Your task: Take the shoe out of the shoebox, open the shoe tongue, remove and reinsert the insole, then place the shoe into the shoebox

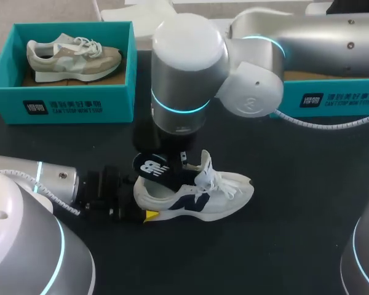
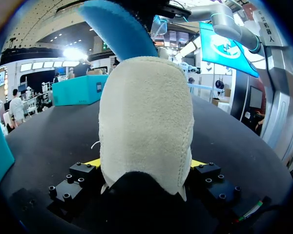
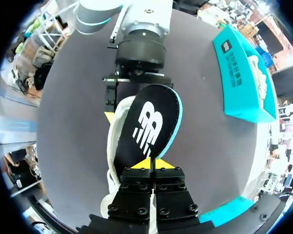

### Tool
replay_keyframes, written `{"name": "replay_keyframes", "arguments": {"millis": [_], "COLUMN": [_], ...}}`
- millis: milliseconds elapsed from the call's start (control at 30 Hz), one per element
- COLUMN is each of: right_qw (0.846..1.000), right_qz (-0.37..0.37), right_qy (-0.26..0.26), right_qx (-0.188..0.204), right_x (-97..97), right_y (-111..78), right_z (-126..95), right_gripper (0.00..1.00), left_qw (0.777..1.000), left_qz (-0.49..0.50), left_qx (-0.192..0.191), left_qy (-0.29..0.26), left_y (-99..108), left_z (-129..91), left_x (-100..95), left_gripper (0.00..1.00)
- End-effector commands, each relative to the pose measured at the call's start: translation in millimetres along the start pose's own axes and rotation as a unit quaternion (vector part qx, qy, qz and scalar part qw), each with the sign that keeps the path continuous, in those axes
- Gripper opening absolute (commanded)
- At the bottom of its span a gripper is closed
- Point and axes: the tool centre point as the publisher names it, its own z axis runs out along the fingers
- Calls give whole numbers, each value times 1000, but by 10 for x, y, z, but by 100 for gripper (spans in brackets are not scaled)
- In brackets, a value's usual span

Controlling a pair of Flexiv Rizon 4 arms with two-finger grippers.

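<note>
Head view: the left arm (image 1: 43, 178) lies low along the table (image 1: 295, 246) from the near left. The left fingers (image 1: 150, 215) clamp the heel of the white shoe (image 1: 203, 200) from both sides. The shoe stands on its sole near the middle of the table, toe towards my right. The right arm (image 1: 307, 37) comes in from the far right and bends down over the shoe, its big joint hiding the wrist.

In the right wrist view the right fingers (image 3: 142, 165) are pressed close together, pinching the edge of the black insole (image 3: 149, 122). The insole is held tilted with its front end inside the shoe's opening, the rest stretching towards the other arm's wrist. In the left wrist view its blue underside rises above the heel.

The teal shoebox (image 1: 61, 101) sits at the far left, well apart, holding a second shoe (image 1: 74, 56).
</note>
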Motion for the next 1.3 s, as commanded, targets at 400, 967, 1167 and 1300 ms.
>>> {"name": "replay_keyframes", "arguments": {"millis": [400,967,1167,1300], "right_qw": [988,988,988,979], "right_qz": [49,49,49,85], "right_qy": [61,61,61,118], "right_qx": [-133,-133,-133,-143], "right_x": [85,85,85,54], "right_y": [62,62,62,81], "right_z": [-150,-150,-150,-66], "right_gripper": [100,100,100,100], "left_qw": [1000,1000,1000,1000], "left_qz": [0,0,0,0], "left_qx": [-1,-1,-1,-1], "left_qy": [-1,-1,-1,-1], "left_y": [36,36,36,36], "left_z": [26,26,26,26], "left_x": [35,35,35,35], "left_gripper": [0,0,0,0]}}
